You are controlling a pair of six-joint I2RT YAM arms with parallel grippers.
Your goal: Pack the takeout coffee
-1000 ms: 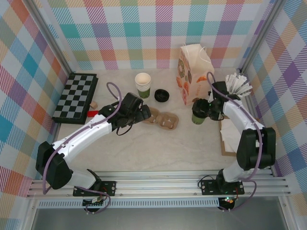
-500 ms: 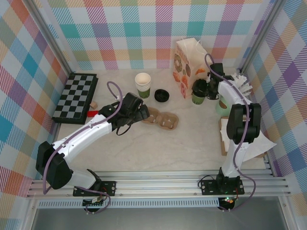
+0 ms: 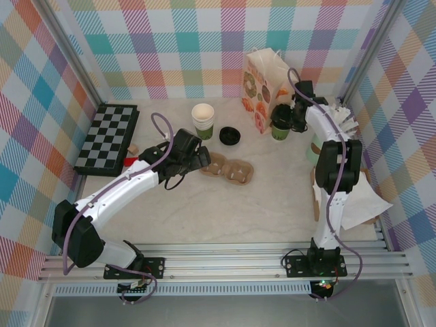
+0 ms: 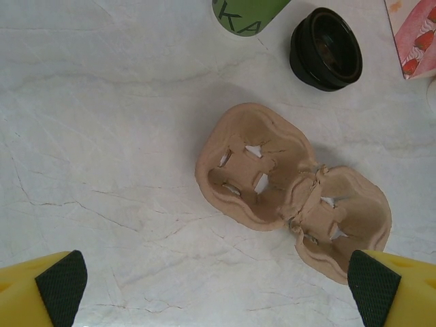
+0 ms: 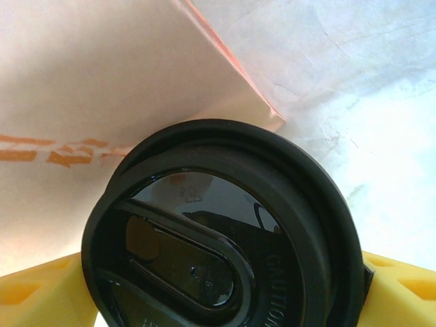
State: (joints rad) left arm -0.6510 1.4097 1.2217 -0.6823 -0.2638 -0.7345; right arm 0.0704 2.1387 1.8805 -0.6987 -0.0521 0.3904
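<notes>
Now the takeout coffee (image 3: 279, 122), lid on, has come across the tabletop (image 3: 272, 204) to just beside the donut-print paper bag (image 3: 259, 85), pinched by the right fingers (image 5: 405, 289), so we judge bagging is near. We count one lidded cup, one spare black lid (image 3: 229, 135), one cup stack (image 3: 203, 120), one pulp carrier (image 3: 232, 169), one bag; the left fingers (image 4: 61, 285) hang spread.

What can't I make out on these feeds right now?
Right wrist: takeout coffee, its lid hides the cup body and the table beneath.
Top view: paper bag, contents hidden by its own walls.
Left wrist: green cup, cut off by the top edge.
</notes>
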